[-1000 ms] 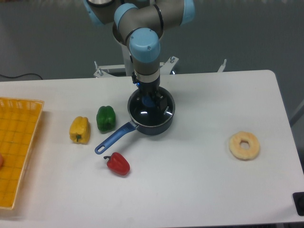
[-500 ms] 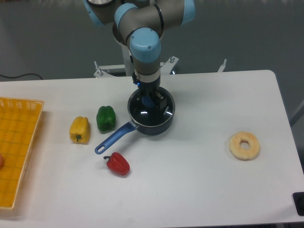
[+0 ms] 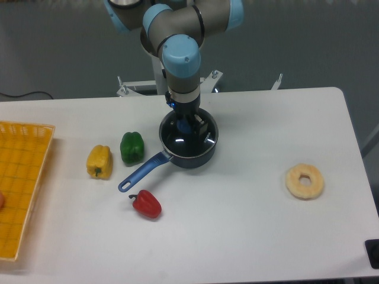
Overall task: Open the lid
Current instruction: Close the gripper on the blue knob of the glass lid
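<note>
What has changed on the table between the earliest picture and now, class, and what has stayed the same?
Almost nothing. The gripper stays low over the lid at its blue knob; its jaws seem to have drawn in slightly, though a grasp cannot be confirmed. The lid still sits on the saucepan. The green pepper, yellow pepper, red pepper and ring have not moved.

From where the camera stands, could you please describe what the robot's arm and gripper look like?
The arm is built of grey cylindrical segments with light blue round joint caps. A small blue light glows at the wrist. The gripper below it is dark and compact; its fingers are hard to make out against the saucepan.
</note>
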